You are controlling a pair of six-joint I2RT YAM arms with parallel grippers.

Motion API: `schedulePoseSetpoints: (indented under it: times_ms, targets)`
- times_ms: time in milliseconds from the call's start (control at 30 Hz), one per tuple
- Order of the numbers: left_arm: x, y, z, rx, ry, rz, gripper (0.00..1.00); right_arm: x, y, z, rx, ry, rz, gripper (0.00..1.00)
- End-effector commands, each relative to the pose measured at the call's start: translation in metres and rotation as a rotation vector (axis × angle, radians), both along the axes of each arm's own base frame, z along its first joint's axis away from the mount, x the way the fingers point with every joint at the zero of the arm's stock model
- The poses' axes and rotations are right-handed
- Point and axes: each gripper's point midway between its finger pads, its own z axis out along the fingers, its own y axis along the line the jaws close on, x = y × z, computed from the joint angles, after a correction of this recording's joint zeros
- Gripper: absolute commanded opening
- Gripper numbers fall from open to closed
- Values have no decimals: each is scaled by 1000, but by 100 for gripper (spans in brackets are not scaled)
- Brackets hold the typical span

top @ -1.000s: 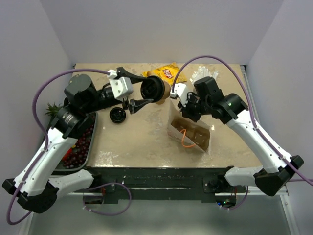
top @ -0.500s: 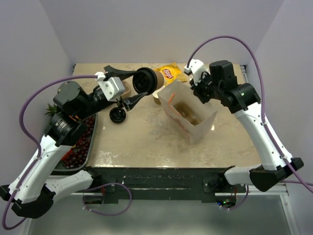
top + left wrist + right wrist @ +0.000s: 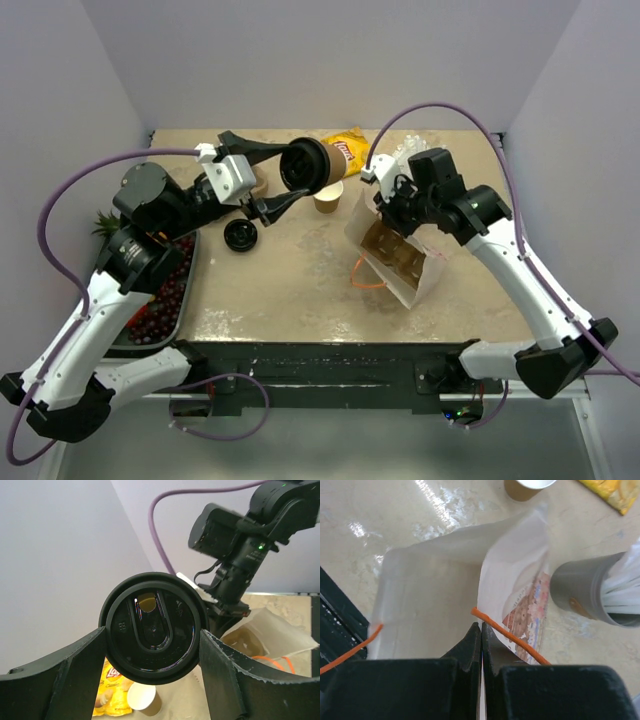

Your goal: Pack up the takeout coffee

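Here, one lidded cup, one open cup, one loose lid, one bag.

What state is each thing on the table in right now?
Lidded coffee cup, lid on, sideways in the left gripper.
Second paper cup, upright, no lid.
Spare black lid, flat on the table.
White bag, open, rim pinched by right gripper.
Grey straw cup, upright.

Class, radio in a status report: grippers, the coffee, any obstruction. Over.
Left gripper shut on lidded cup, held sideways, airborne. Right gripper pinching bag rim. Spare open cup beside bag mouth.
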Motion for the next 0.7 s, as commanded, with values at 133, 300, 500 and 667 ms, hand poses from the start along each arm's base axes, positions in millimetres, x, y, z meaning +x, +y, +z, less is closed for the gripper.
schedulePoseSetpoints:
  times_ms: [133,300,500,667]
  targets:
    - [-42,-21,3,18,-60,-212,33,-13,8,4,80,10,6,0]
    - [-63,-36,-14,102,-188,-282,32,-15,6,2,104,25,-20,0]
    - [-84,-70,-25,156,-329,-367,31,-1,-1,25,152,-9,-80,0]
    - [-83,-103,-62,238,-421,-429,30,-1,1,36,178,-19,-74,0]
